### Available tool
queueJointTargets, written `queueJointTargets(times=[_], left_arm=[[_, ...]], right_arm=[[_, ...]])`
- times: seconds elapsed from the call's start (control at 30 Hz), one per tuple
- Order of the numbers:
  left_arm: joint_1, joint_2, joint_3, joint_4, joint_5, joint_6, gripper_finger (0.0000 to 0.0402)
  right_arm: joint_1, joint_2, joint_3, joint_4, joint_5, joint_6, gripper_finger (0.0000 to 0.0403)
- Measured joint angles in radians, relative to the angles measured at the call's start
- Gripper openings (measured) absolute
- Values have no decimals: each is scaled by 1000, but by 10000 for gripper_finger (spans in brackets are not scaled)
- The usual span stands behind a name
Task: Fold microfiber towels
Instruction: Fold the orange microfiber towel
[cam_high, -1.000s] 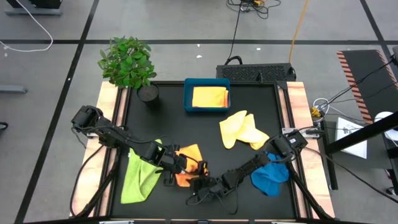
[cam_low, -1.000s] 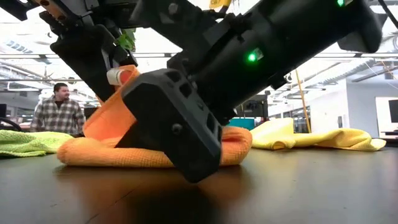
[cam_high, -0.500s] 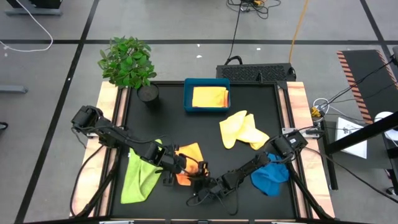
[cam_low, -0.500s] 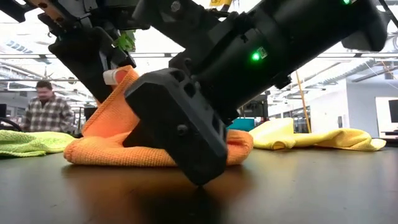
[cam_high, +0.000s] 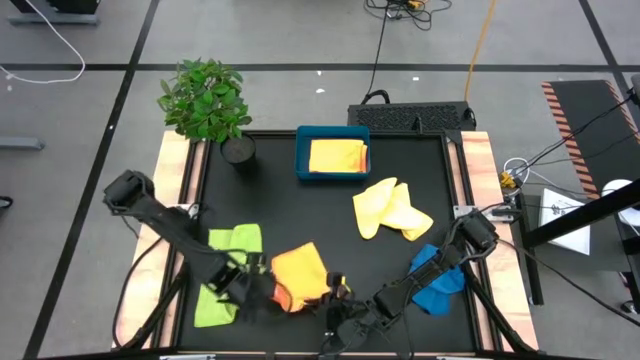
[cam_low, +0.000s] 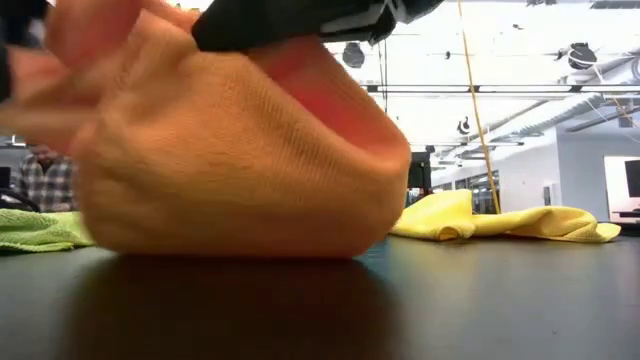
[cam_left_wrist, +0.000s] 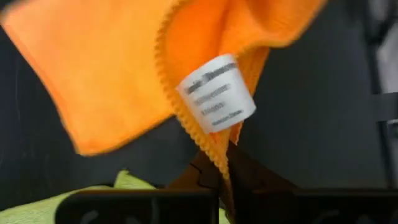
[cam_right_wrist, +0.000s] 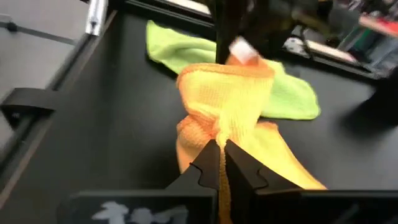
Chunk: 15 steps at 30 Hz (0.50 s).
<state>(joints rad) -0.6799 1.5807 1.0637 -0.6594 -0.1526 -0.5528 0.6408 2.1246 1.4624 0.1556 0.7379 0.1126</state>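
Both arms have pulled toward the near edge of the table since half a second ago, and the orange towel (cam_high: 300, 272) has come up off its low heap and spread wider; in the low view it now fills most of the frame where the dark gripper body stood before. Left gripper (cam_high: 262, 290) sits at the towel's left side, just beside the lime green towel (cam_high: 226, 272); its wrist view shows the fingers pinched together on the hemmed edge next to the white label (cam_left_wrist: 216, 93), so cloth hangs from that corner. Right gripper (cam_high: 338, 300) is at the towel's near right side; its wrist view shows the fingers (cam_right_wrist: 209, 163) closed on a bunched fold of orange cloth. Judgement: two corners held at once so the cloth can be drawn taut and laid flat before folding; the fold itself not yet made. Pale yellow towel (cam_high: 390, 210) lies loose mid-table, well apart; blue towel (cam_high: 438, 280) lies crumpled at the right, partly under the right arm; golden yellow towel (cam_high: 338, 156) rests folded in the blue tray (cam_high: 301, 150) at the far edge; potted plant (cam_high: 205, 100) at the far left corner, clear of the work. Risk: cloth is slack and could snag the green one.
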Motion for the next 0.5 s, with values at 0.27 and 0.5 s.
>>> queueJointTargets(times=[0.27,0.5], left_arm=[[-85,-57,0,110,-112,15,5],[-31,-46,0,117,-112,45,5]], right_arm=[[-10,2,-54,-2,-55,142,1],[-78,1,-144,57,-59,268,1]])
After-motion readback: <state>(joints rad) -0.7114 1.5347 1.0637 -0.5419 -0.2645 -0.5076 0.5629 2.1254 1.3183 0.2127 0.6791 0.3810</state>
